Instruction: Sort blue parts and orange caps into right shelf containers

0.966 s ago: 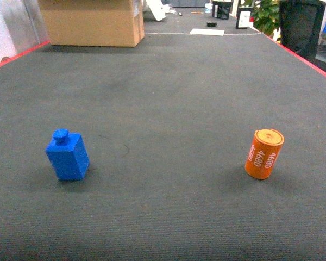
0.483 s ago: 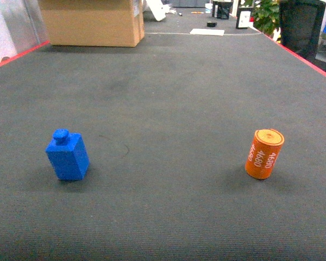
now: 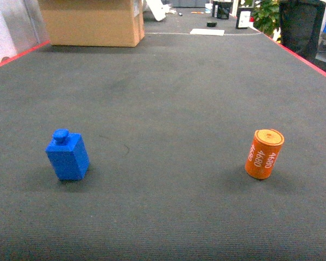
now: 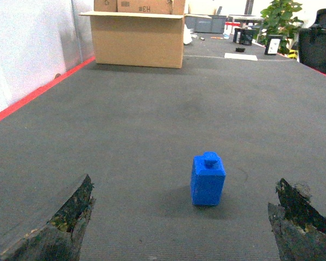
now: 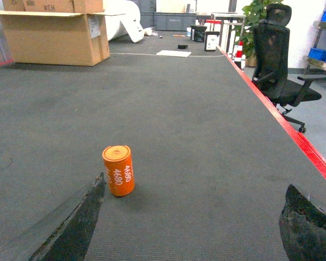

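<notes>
A blue part (image 3: 68, 155), a small block with a round knob on top, stands on the dark mat at the left. In the left wrist view the blue part (image 4: 208, 182) sits just ahead of my open left gripper (image 4: 183, 182), a little right of centre, and nothing is between the fingers. An orange cap (image 3: 264, 154), a stubby cylinder printed 4680, stands upright at the right. My right gripper (image 5: 195, 182) is open and empty, and the orange cap (image 5: 118, 170) stands just beyond its left finger (image 5: 79, 217). The right shelf containers are in view at the top right. Neither gripper shows in the head view.
A large cardboard box (image 3: 92, 22) stands at the far left end of the mat. A red line (image 3: 315, 65) marks the mat's right edge, with a black office chair (image 5: 277, 65) beyond it. A white wall (image 4: 27, 49) runs along the left side.
</notes>
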Controlling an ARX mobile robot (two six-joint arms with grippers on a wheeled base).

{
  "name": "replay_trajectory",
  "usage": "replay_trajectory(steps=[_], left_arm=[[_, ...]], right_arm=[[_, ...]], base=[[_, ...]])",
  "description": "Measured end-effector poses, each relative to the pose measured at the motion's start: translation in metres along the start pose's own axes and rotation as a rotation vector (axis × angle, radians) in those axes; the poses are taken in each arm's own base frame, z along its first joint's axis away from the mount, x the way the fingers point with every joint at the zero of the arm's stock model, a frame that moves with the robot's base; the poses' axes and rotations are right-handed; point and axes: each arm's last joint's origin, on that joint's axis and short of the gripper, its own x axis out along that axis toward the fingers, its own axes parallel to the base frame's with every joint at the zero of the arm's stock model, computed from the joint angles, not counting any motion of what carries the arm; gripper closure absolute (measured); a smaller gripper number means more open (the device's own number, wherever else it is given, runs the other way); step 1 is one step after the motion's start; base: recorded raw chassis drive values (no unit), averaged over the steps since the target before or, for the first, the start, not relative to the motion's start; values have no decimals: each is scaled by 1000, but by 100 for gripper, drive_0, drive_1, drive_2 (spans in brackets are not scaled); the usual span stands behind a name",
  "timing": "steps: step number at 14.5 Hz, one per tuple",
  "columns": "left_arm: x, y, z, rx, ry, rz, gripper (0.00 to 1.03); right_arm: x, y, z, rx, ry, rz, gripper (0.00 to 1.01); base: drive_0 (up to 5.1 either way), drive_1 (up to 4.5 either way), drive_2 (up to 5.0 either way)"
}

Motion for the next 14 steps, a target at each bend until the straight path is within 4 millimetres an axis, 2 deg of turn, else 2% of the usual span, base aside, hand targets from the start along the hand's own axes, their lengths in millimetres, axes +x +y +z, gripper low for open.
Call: replay_trajectory(steps=[2,3,4,5,6,7,8,11,14], left_arm=[[0,0,0,0,0,0,5],[3,-1,-1,17,59,107,5],[11,1,6,50,87,226,5],[21,4,22,58,67,271,5],[33,2,39,62,23,244,5],[47,-6,51,68,6,175,5],[65,-14,54,77,24,108,5],[126,-31,39,73,144,25,5],[167,-43,10,14,259,-25,5]], right_arm=[[0,0,0,0,0,0,3],[0,0,-2,-9,55,-32,3],[6,0,-1,-35,152,-98,3],[20,-2,16,-37,157,-118,3],[32,-4,34,-30,120,-98,3],[46,-2,47,-18,98,-56,3],[63,3,53,0,108,-3,3],[122,28,42,-10,219,80,3],[160,46,22,0,306,106,3]], base=[[0,0,0],[0,0,0],[0,0,0],[0,0,0],[0,0,0],[0,0,0],[0,0,0],[0,0,0],[0,0,0]])
